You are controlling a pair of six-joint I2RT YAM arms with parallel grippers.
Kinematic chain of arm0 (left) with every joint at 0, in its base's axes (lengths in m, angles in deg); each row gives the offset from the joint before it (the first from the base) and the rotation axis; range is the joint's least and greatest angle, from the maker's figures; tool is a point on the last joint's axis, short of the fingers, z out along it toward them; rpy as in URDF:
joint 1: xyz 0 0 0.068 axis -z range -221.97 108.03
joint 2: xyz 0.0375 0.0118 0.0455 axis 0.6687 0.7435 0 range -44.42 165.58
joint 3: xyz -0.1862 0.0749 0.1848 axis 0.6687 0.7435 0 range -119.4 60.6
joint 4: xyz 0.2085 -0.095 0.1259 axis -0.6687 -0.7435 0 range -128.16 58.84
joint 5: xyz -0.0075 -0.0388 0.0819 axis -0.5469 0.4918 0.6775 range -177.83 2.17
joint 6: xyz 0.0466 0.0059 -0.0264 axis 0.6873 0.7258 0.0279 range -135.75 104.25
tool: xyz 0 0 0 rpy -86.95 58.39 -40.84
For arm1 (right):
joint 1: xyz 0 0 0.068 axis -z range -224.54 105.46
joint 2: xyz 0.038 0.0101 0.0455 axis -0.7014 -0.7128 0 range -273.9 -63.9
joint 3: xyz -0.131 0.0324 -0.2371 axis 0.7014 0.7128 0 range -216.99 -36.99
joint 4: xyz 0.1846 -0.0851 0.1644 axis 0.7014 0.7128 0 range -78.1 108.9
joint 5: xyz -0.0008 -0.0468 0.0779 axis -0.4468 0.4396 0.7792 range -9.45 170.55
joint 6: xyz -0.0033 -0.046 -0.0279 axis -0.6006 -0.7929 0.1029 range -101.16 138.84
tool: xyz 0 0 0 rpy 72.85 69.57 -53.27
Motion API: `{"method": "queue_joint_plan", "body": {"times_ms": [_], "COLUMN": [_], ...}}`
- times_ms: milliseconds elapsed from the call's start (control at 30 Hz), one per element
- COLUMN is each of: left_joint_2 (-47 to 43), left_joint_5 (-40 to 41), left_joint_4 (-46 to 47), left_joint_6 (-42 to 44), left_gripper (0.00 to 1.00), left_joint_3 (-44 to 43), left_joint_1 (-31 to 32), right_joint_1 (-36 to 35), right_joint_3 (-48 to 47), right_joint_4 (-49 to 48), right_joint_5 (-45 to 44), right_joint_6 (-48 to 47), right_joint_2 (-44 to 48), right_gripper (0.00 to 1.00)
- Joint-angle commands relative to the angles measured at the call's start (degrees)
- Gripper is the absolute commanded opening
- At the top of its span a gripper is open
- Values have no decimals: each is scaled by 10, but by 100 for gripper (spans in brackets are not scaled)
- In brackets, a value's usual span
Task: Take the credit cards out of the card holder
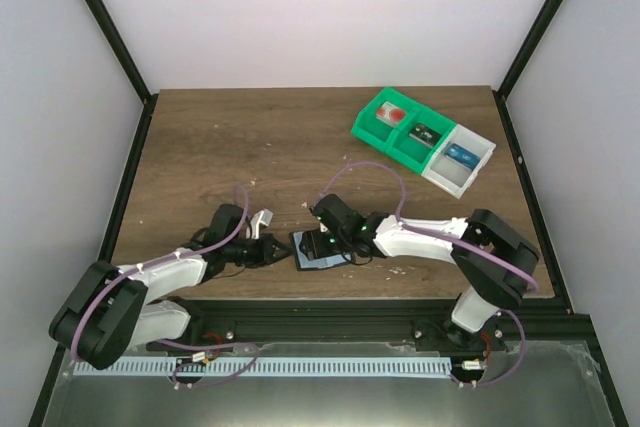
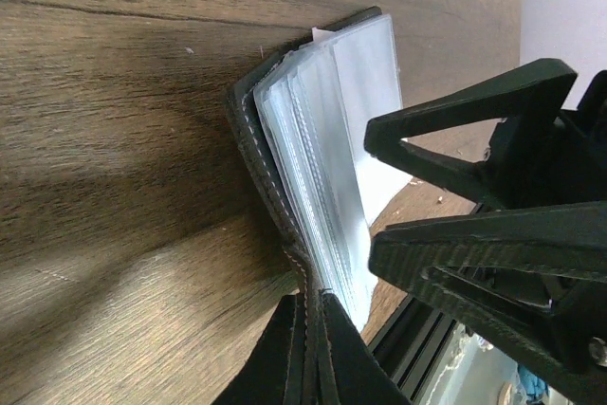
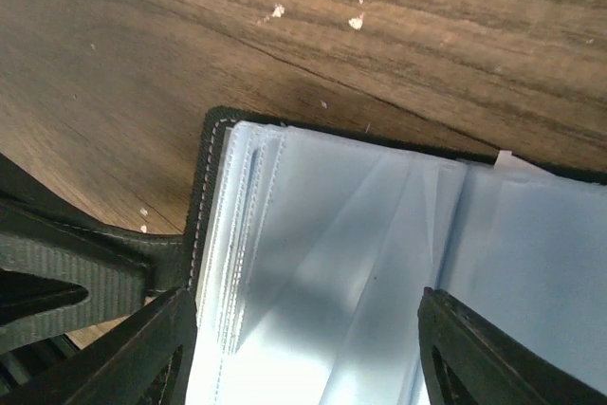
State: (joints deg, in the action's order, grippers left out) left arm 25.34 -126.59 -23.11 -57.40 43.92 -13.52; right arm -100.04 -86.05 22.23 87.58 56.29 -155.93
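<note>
L end effector (image 2: 308, 324) clenched on card holder (image 2: 248, 130) edge; R end effector (image 3: 303, 305) released (over clear sleeves (image 3: 379, 234)).

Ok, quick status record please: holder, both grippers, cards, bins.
holder: card holder lying open on the table near the front edge, clear sleeves facing up
left gripper: shut on the holder's cover edge
right gripper: open, fingers straddling the sleeves, holding nothing
cards: cannot tell whether any are in the sleeves
bins: green and white, far right, small items inside
</note>
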Motion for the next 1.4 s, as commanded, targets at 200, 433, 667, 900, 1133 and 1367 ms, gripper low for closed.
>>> {"method": "queue_joint_plan", "body": {"times_ms": [200,433,667,900,1133,1367], "left_joint_2": [-4,-9,-11,-13,-10,-8], "left_joint_5": [-10,-8,-7,-7,-9,-12], "left_joint_4": [11,7,2,0,3,4], "left_joint_6": [9,9,12,11,11,12], "left_gripper": [0,0,0,0,0,0], "left_joint_3": [9,9,10,10,9,12], "left_joint_1": [3,3,3,3,3,3], "right_joint_1": [-10,-10,-10,-10,-10,-16], "right_joint_3": [-8,-2,-5,-14,17,10], "right_joint_4": [4,2,63,133,23,-14], "right_joint_5": [-32,-41,-127,-183,-66,-17], "right_joint_6": [3,3,9,23,9,10], "right_joint_2": [-32,-37,-19,45,84,41], "right_gripper": [60,56,48,45,46,47]}}
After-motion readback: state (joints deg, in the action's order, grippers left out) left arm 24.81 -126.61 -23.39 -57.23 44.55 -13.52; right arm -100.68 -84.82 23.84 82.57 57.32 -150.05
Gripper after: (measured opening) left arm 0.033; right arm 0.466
